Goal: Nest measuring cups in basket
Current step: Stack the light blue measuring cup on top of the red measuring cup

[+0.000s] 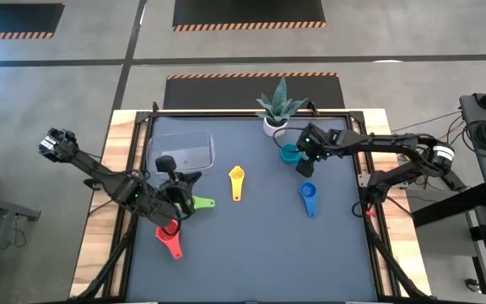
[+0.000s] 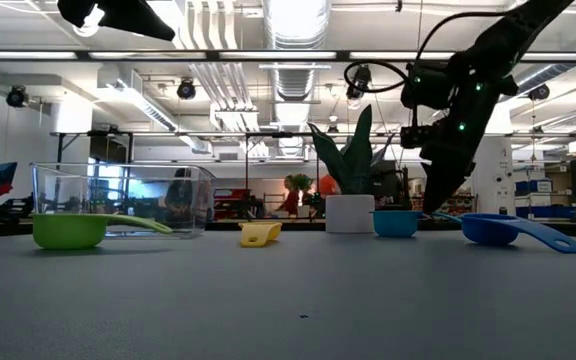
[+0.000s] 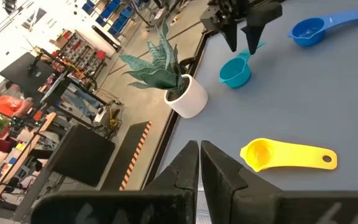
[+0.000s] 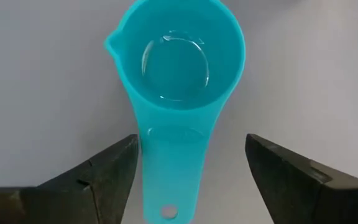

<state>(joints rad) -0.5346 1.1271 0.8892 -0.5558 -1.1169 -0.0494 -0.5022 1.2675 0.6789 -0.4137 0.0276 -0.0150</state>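
Teal cup [image 4: 178, 68] sits upright on the tabletop [image 1: 251, 245] just beside the white plant pot [image 1: 275, 125], handle [image 4: 173, 180] pointing back toward my right end effector [image 4: 188, 171]. Right end effector is spread wide, one finger on each side of the handle, nothing gripped yet. From the level view it hangs just above the cup, tips near the tabletop.

To do this grab well I drop straight down so the fingers bracket the handle at its middle, not the bowl, then close. Handle is thin and flat, so I judge it could twist or pop out if I pinch near the hole end; closer to the bowl looks safer. The pot is close, so I lift clear before swinging toward the basket [image 1: 180, 150], which lies well apart on the far left.

Blue cup [image 1: 308, 196] and yellow cup [image 1: 236, 179] lie loose mid-tabletop, green cup [image 1: 199, 203] and red cup [image 1: 169, 238] near the left arm.

Left end effector [image 3: 199, 163] is clenched with nothing in it, parked high by the basket.
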